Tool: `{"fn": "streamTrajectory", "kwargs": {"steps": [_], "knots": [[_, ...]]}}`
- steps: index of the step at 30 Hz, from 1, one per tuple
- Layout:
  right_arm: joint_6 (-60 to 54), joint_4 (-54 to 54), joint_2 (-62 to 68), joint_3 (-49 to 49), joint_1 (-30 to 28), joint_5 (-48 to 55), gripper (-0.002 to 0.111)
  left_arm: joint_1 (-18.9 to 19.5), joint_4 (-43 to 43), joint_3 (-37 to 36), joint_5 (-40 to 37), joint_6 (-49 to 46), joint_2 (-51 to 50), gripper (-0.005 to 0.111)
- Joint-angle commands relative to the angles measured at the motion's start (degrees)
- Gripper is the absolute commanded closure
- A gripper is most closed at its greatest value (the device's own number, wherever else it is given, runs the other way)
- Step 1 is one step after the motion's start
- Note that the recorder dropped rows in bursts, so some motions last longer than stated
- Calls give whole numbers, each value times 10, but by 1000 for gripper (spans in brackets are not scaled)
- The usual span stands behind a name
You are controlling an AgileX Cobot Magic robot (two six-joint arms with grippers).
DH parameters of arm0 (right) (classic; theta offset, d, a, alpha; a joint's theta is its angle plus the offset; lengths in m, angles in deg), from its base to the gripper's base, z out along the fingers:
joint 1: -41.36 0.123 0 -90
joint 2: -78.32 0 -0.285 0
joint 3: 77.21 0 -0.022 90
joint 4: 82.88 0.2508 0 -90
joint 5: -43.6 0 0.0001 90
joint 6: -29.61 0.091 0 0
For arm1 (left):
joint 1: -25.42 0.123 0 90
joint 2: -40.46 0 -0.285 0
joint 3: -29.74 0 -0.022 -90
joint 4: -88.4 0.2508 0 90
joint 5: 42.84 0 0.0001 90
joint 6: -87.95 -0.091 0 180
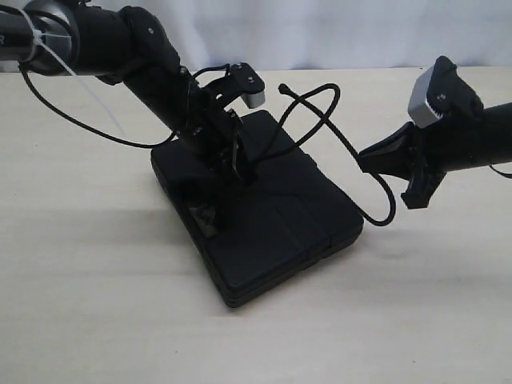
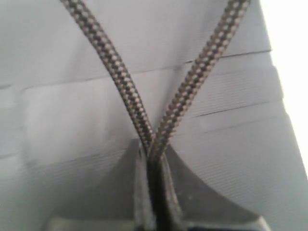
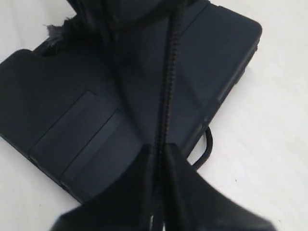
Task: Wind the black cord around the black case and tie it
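Now the left jaws are clamped together on two strands of the long thin braided black cord (image 2: 122,89), close over the top of the flat rectangular matte black plastic case (image 1: 280,232), which lies on the pale table (image 1: 96,280). The right jaws also pinch this cord, beside the case, and the cord arches between both jaws.

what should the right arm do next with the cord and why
Probably draw the right gripper slightly away from the black case to take up slack. Both grippers are shut on the black cord; the left gripper pinches two strands over the case, yet a loose loop sags beside the case's edge near the right gripper, so the wrap does not look snug.
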Motion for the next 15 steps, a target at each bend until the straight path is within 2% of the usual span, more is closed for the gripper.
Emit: {"fn": "streamTrajectory", "kwargs": {"steps": [1, 4, 12, 15], "knots": [[-11, 45, -3, 1, 0, 15, 104, -1, -51, 1, -35, -46, -1, 107], [-11, 82, -3, 1, 0, 34, 104, -1, -55, 1, -60, -63, -1, 107], [-11, 158, -3, 1, 0, 50, 104, -1, -94, 1, -68, -87, -1, 106], [-11, 164, -3, 1, 0, 59, 104, -1, -95, 1, -68, -90, -1, 98]]}}
